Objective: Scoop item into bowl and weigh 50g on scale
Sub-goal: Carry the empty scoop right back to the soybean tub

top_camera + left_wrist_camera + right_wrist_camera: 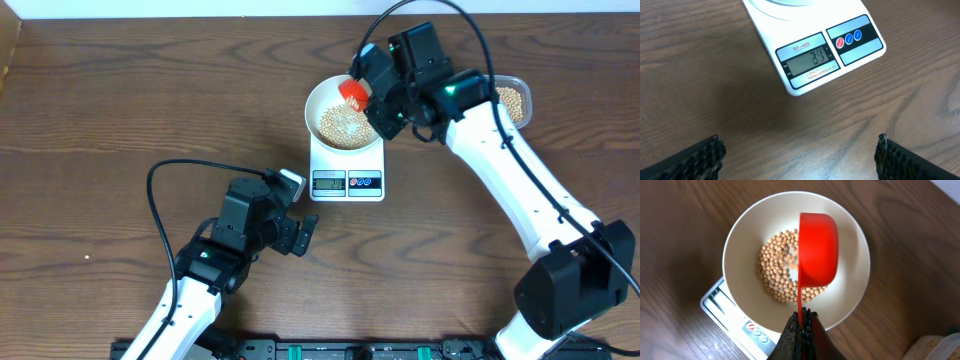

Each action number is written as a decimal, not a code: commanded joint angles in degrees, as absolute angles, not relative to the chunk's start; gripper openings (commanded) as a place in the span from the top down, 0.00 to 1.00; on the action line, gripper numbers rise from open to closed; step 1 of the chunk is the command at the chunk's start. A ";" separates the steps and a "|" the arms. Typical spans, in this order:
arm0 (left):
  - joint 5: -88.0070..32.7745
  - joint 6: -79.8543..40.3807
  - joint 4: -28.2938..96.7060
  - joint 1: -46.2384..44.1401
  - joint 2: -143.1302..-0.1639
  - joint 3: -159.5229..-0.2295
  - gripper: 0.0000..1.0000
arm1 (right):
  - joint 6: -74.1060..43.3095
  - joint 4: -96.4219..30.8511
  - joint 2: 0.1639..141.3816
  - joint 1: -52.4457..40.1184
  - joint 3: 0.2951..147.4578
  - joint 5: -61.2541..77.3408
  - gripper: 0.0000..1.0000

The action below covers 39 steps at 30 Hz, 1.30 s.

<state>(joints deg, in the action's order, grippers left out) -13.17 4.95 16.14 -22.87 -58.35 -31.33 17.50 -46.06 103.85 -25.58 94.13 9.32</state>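
The white bowl (325, 100) sits on the white scale (347, 172) and holds a layer of beige beans (343, 124). My right gripper (378, 112) is shut on the thin handle of a red scoop (353, 92), held tipped on its side over the bowl. The right wrist view shows the scoop (817, 250) turned sideways above the beans (775, 270) in the bowl (740, 245), fingers (802, 317) closed on the handle. My left gripper (305, 235) is open and empty in front of the scale. The left wrist view shows the scale's display (810, 62) with digits.
A clear plastic tub (514, 98) with more beans stands at the back right, behind my right arm. Its corner shows in the right wrist view (940, 347). The wooden table (100, 120) stretches left. The left arm's cable (170, 175) loops over it.
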 commanded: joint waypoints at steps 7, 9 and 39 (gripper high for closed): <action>-12.64 5.76 16.21 -22.52 -58.35 -32.71 0.02 | 25.32 -46.26 102.26 -28.10 95.64 5.26 0.99; -12.64 5.76 16.21 -22.52 -58.35 -32.71 0.02 | 23.77 -45.87 102.26 -28.03 95.64 5.26 0.99; -12.64 5.76 16.21 -22.52 -58.35 -32.71 0.02 | 14.76 -49.69 97.25 -1.80 95.64 35.81 0.99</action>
